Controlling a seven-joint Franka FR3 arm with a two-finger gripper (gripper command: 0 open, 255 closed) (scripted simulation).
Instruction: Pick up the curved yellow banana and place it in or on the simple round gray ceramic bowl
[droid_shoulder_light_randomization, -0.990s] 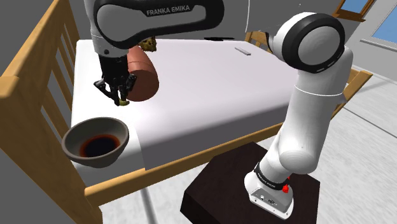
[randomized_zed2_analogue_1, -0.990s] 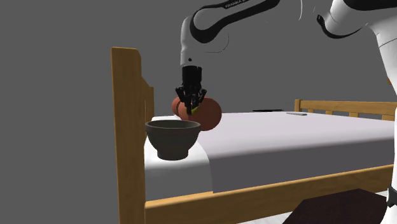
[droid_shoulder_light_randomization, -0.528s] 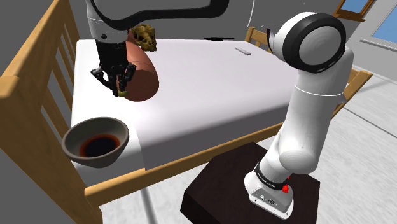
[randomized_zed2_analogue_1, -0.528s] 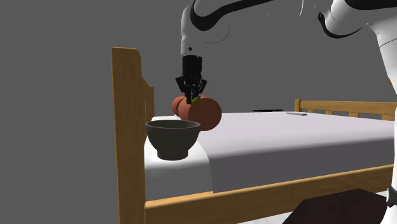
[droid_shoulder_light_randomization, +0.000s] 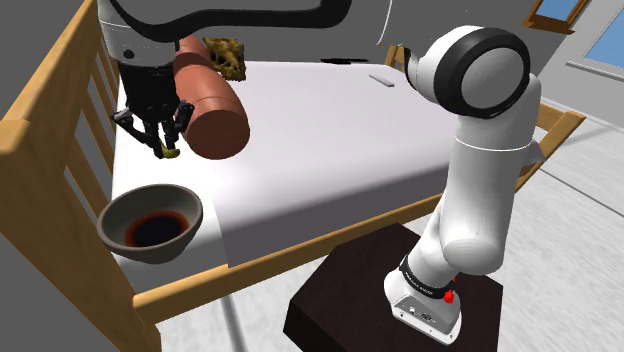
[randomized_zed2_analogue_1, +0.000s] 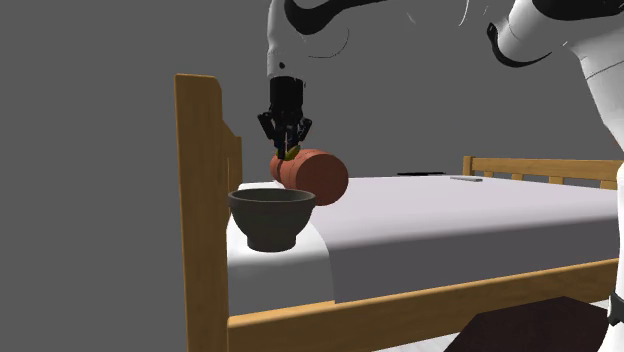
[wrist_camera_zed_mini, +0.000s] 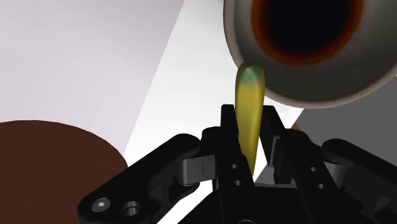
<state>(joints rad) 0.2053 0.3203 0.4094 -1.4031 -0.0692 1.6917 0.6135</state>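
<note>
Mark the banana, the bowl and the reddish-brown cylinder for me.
banana (wrist_camera_zed_mini: 249, 111), wrist view, middle of its yellow body.
bowl (randomized_zed2_analogue_1: 272, 228), second exterior view, outer wall.
reddish-brown cylinder (droid_shoulder_light_randomization: 217, 133), shoulder view, round end face.

A wooden bed frame (droid_shoulder_light_randomization: 25, 170) runs down the left of the shoulder view, holding a white mattress (droid_shoulder_light_randomization: 320, 130) that spreads across the middle. A reddish-brown cylinder (droid_shoulder_light_randomization: 212, 115) lies on its side on the mattress at upper left, with a lumpy yellow-brown object (droid_shoulder_light_randomization: 226, 55) just behind it. Near the top centre lies a small flat grey item (droid_shoulder_light_randomization: 382, 80), well apart from the cylinder. A blue window (droid_shoulder_light_randomization: 610, 40) shows at upper right
</note>
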